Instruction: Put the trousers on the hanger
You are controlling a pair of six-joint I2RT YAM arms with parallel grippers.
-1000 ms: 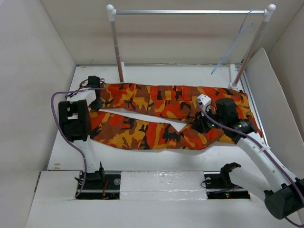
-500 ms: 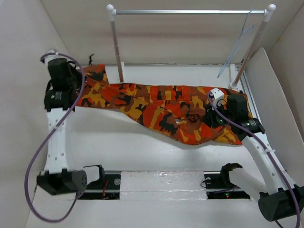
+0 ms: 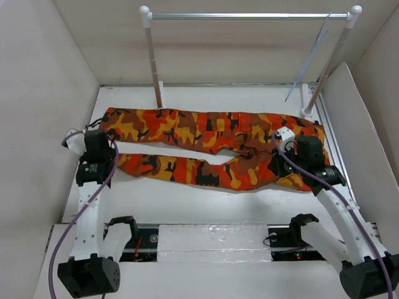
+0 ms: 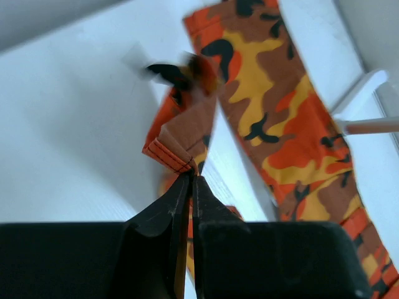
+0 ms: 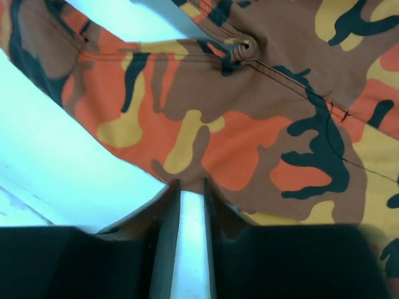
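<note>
while the left gripper (image 4: 192, 177) pinches the trousers (image 3: 206, 146) hem, the right gripper (image 5: 189, 187) sits slightly parted, low.

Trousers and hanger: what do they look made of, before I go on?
The trousers look like woven, matte cloth: stitched seams and soft folds show in the wrist views, and the left gripper pinches a hem flat. The hanger looks like thin pale wire, possibly plastic-coated; it is too slender to tell.

trousers (image 3: 206, 134): orange/red/yellow/black camo | hanger (image 3: 307, 59): seemingly pale bluish-grey | rail (image 3: 249, 15): silver, white posts
</note>
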